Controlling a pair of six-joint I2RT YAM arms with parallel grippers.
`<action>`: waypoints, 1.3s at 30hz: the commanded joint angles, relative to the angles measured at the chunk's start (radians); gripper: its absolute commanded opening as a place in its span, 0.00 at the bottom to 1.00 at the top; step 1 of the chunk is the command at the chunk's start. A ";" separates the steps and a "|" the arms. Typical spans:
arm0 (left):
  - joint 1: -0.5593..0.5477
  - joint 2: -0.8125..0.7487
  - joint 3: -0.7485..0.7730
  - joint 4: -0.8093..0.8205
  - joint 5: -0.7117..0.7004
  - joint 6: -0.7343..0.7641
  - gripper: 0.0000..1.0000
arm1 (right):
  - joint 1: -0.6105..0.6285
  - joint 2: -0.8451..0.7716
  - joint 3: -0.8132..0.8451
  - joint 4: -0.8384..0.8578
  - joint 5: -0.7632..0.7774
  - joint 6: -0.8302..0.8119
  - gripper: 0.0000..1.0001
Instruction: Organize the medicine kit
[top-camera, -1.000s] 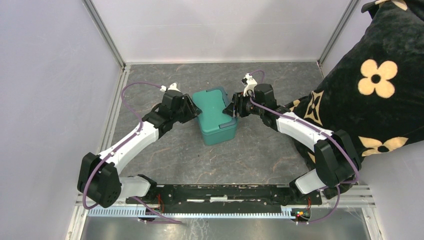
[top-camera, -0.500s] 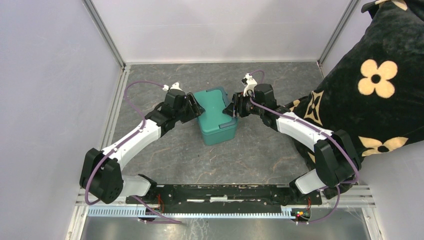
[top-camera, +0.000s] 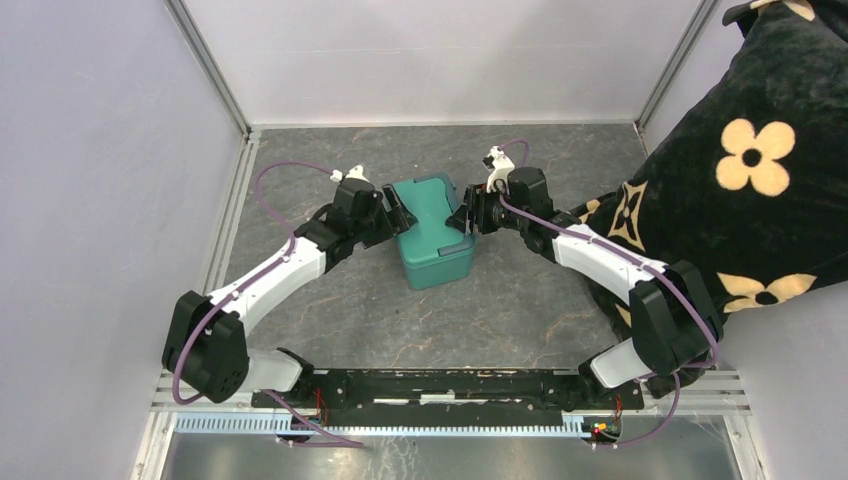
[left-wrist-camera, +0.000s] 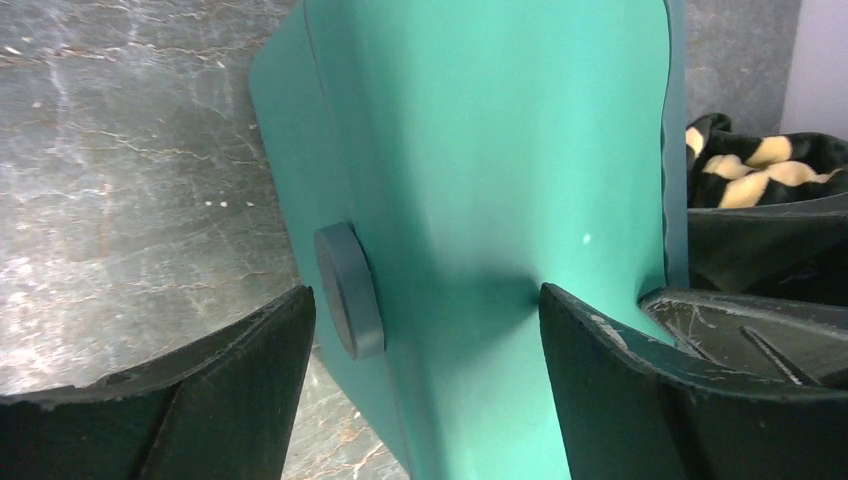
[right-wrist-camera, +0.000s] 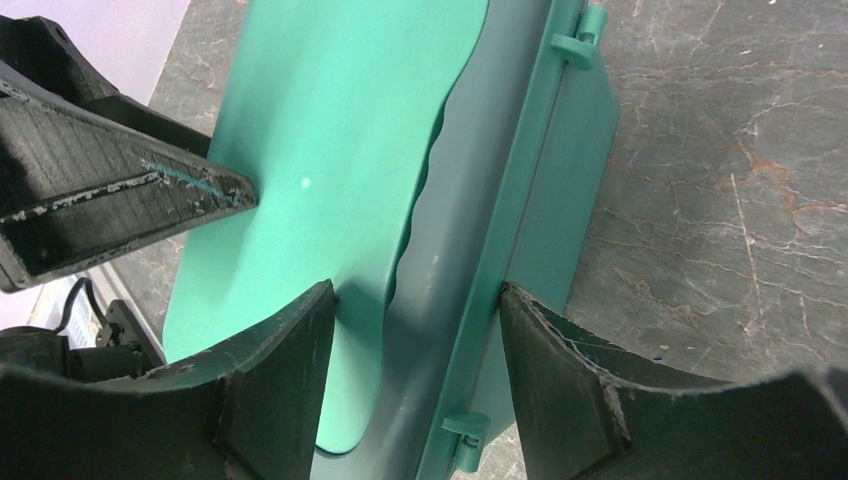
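Medicine kit (top-camera: 432, 232) sits closed mid-table (top-camera: 520, 300), right gripper (top-camera: 462, 218) open astride its right edge, left gripper (top-camera: 392, 215) spread wide astride the left: stiff, smooth plastic (likely light, slippery), best gripped by the rim.

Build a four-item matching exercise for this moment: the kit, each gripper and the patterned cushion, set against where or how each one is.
Things
1. medicine kit
2. left gripper
3. right gripper
4. cushion

Descriptions
A. jaws on either side of the kit's right edge
B. teal, lid closed, between the two grippers
C. black with cream flowers, at the far right
D. jaws open, astride the kit's left side

Pairs: 1-B, 2-D, 3-A, 4-C
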 joint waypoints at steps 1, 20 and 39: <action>-0.008 -0.065 0.090 -0.146 -0.113 0.091 0.91 | 0.022 -0.040 0.093 -0.110 0.102 -0.107 0.68; -0.006 -0.728 -0.043 -0.238 -0.594 0.348 1.00 | 0.021 -0.739 -0.260 -0.220 0.746 -0.376 0.92; -0.006 -0.865 -0.169 -0.225 -0.530 0.336 1.00 | 0.022 -1.098 -0.564 -0.104 0.644 -0.389 0.98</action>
